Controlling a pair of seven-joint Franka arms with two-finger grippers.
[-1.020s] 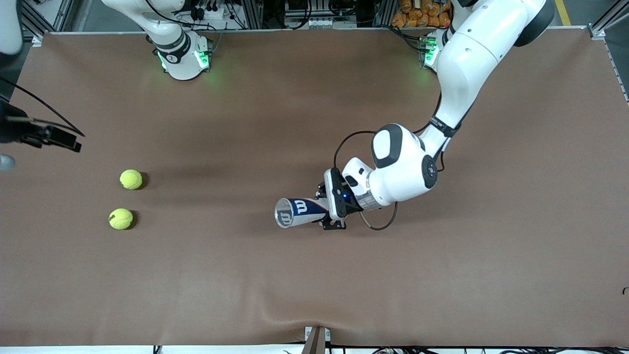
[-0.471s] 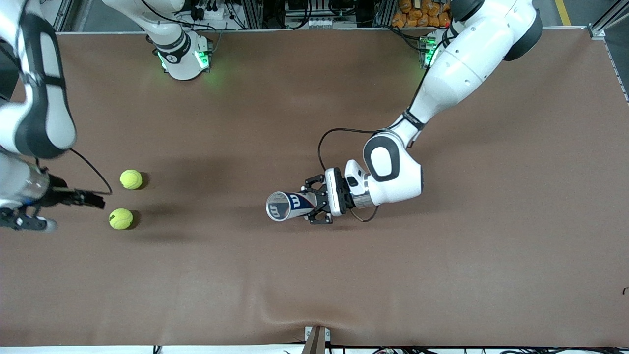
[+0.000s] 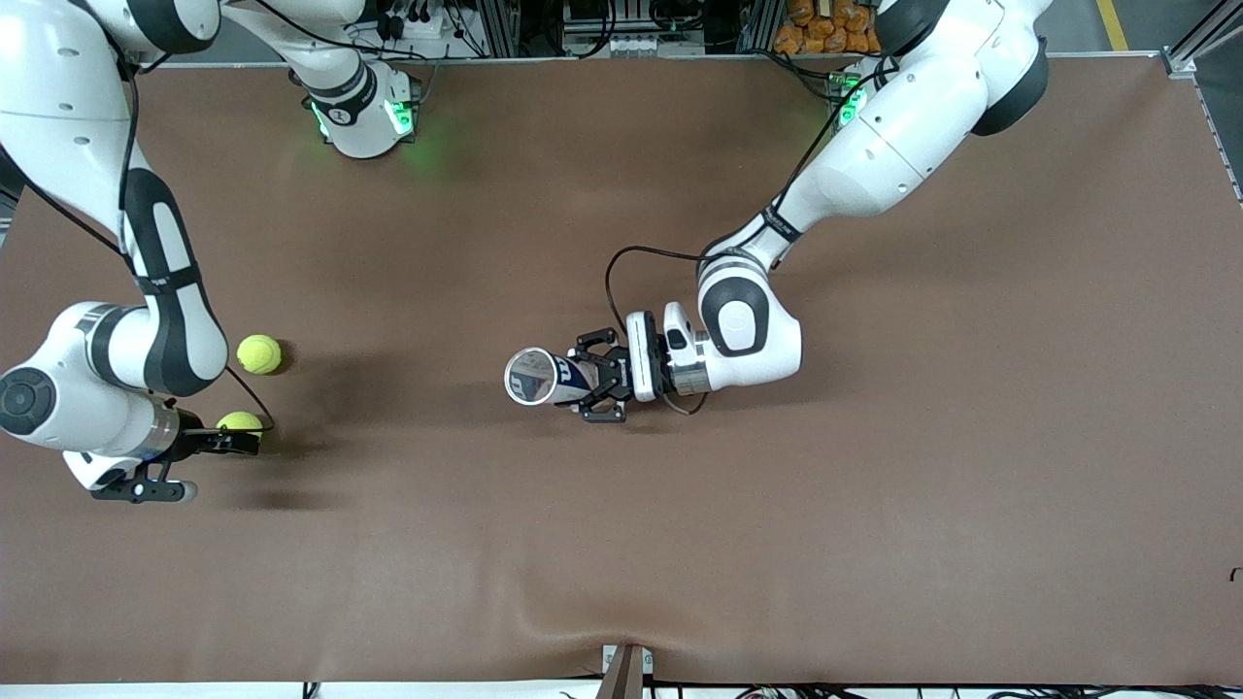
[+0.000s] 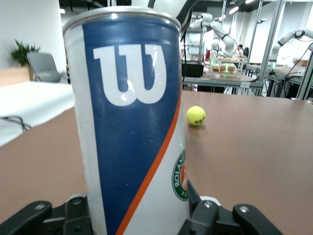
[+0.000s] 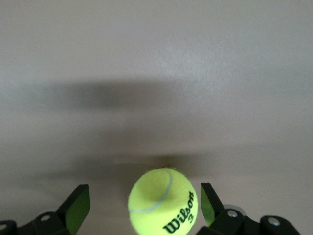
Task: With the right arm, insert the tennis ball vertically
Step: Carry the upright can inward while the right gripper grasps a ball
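The right hand (image 5: pixel 144 203), having swung in, is now straddling a tennis ball (image 5: pixel 162 200) with released fingers, while the left hand (image 3: pixel 594 377) is tipping the grasped can (image 3: pixel 544 377) upright near the counter's (image 3: pixel 680 544) middle

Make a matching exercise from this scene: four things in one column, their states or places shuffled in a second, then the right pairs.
Things:
1. tennis ball can
2. left gripper
3. right gripper
4. farther tennis ball

States:
A. open around the nearer tennis ball
B. lies free on the table
C. shut on the can
D. held with its open mouth up

Pairs: 1-D, 2-C, 3-A, 4-B
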